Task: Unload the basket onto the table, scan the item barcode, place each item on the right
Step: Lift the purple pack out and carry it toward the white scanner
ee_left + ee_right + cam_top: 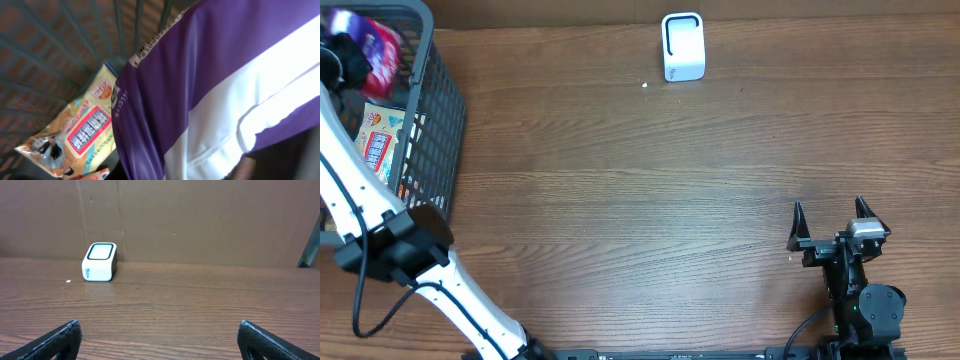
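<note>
My left gripper [344, 56] is down inside the grey wire basket [447, 92] at the table's far left, shut on a purple and white packet [210, 95]. That packet fills the left wrist view and hides the fingers. A strip of barcode [150, 42] shows along its upper edge. From overhead the packet [382, 45] is a purple and pink patch beside the gripper. The white scanner [683, 47] stands at the table's far edge, also seen in the right wrist view as the scanner [99, 261]. My right gripper [830, 215] rests open near the front right with nothing between its fingers.
A yellow snack packet [80, 130] lies on the basket floor under the held packet, and the same yellow packet [380, 145] shows from overhead. The basket's wire walls surround the left gripper. A brown cardboard wall [200, 220] rises behind the scanner.
</note>
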Action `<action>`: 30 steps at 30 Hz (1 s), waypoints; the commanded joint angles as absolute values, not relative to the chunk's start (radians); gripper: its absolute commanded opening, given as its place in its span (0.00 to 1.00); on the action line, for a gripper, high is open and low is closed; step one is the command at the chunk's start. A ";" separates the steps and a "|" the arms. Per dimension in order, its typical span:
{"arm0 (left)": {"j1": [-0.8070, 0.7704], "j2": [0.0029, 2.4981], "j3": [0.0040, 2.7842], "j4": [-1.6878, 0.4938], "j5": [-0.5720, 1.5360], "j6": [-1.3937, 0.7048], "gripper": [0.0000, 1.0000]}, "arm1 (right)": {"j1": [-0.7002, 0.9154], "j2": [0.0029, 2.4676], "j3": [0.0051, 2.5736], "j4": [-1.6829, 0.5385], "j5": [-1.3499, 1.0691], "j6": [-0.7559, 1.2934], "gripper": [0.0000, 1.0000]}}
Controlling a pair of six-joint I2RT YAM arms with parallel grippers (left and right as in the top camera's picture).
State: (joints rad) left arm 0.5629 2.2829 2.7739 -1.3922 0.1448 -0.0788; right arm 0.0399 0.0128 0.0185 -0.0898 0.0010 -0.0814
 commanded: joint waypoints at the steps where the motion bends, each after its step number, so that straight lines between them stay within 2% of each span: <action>1: 0.562 2.135 2.846 -1.388 0.147 -0.207 0.04 | 0.039 0.003 0.008 -0.084 0.006 -0.076 1.00; 6: 0.560 2.003 2.846 -1.402 0.199 -0.313 0.04 | 0.039 0.003 0.008 -0.084 0.006 -0.076 1.00; 10: 0.532 1.915 2.846 -1.464 0.386 -0.341 0.04 | 0.039 0.003 0.008 -0.084 0.006 -0.076 1.00; 13: 0.481 1.885 2.846 -1.518 0.438 -0.340 0.04 | 0.039 0.003 0.008 -0.084 0.007 -0.076 1.00; 26: 0.105 1.877 2.788 -1.689 0.284 -0.310 0.04 | 0.039 0.003 0.008 -0.084 0.006 -0.076 1.00; 30: -0.031 1.878 2.718 -1.689 0.134 -0.311 0.04 | 0.039 0.003 0.008 -0.084 0.006 -0.076 1.00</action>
State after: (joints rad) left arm 0.0551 1.8763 2.7651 -1.6913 0.2752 -0.3218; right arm 0.0399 0.0128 0.0185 -0.0898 0.0006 -0.0818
